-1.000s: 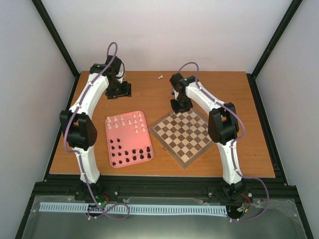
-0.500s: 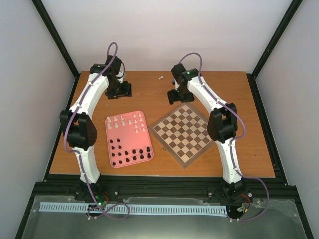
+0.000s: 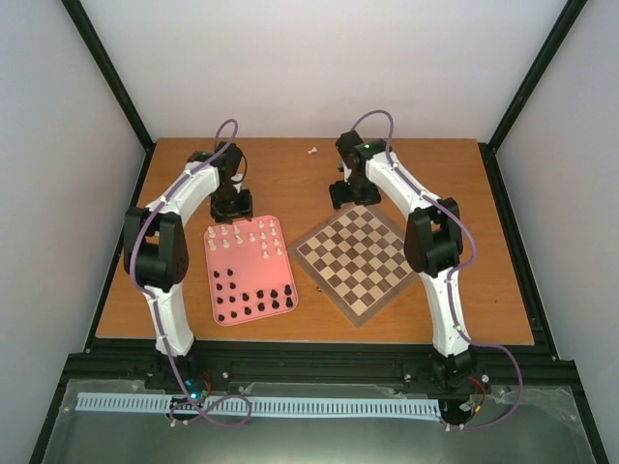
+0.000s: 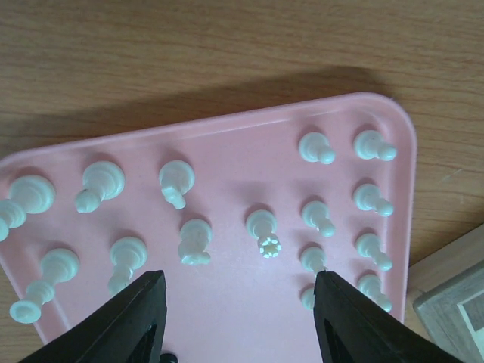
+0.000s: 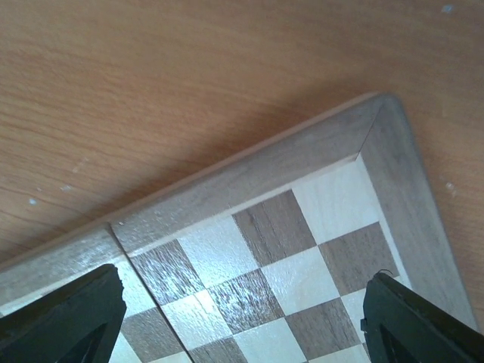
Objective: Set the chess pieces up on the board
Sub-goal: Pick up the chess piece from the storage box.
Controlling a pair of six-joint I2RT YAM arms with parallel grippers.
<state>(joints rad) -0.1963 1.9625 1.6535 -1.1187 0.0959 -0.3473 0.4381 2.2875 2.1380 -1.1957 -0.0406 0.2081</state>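
1. Board (image 3: pixel 355 263): flat on the bench (image 3: pixel 464 193), right of the pink tray (image 3: pixel 253 277).
2. Left fingers (image 3: pixel 232 206): over the tray's far edge, nearer arm; spread, empty.
3. Right fingers (image 3: pixel 350 194): right of the tray, at the board's far corner; spread wide, empty.
4. White chess pieces (image 3: pixel 242 235): upright in the tray's far half, just below the left fingers.

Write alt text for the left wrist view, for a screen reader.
Small cream-white chess pieces stand scattered across a pink rounded-corner tray on a brown wooden table, seen from above. The left arm's black two-finger end effector hangs open at the bottom edge, holding nothing. A corner of the wooden checkered chessboard shows at lower right.
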